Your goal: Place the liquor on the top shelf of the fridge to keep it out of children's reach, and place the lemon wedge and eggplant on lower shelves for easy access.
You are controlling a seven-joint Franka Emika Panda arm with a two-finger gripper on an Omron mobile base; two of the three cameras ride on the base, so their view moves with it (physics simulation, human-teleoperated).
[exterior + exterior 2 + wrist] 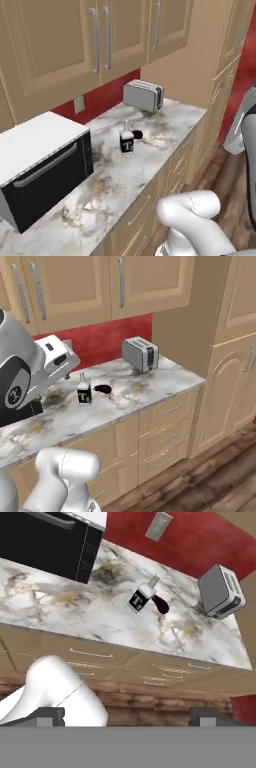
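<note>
The liquor stands upright on the marble counter, roughly midway between the black microwave and the toaster. The eggplant lies just beside it, on the toaster side and a little nearer the red wall; in the hand view the eggplant sits right against the liquor, though whether the two touch is hard to tell. A lemon wedge cannot be made out on the counter at this size.

In the hand view the two fingers rise at the bottom corners, spread wide with nothing between them. The hand hangs out in front of the drawer fronts, well apart from the liquor and looking down on the counter from off its edge. In the right base view the arm's upper links sit high on the left, over the microwave end of the counter.

Judging from this, the task is at its very start: nothing has been picked up, and the step in hand is the approach to the first item, most likely the liquor. The next move calls for bringing the hand in over the counter and lowering the open fingers around the liquor's square body, below the narrow neck. The eggplant lying so close is the thing to watch, since a finger coming down on that side could nudge it or tip the liquor.
</note>
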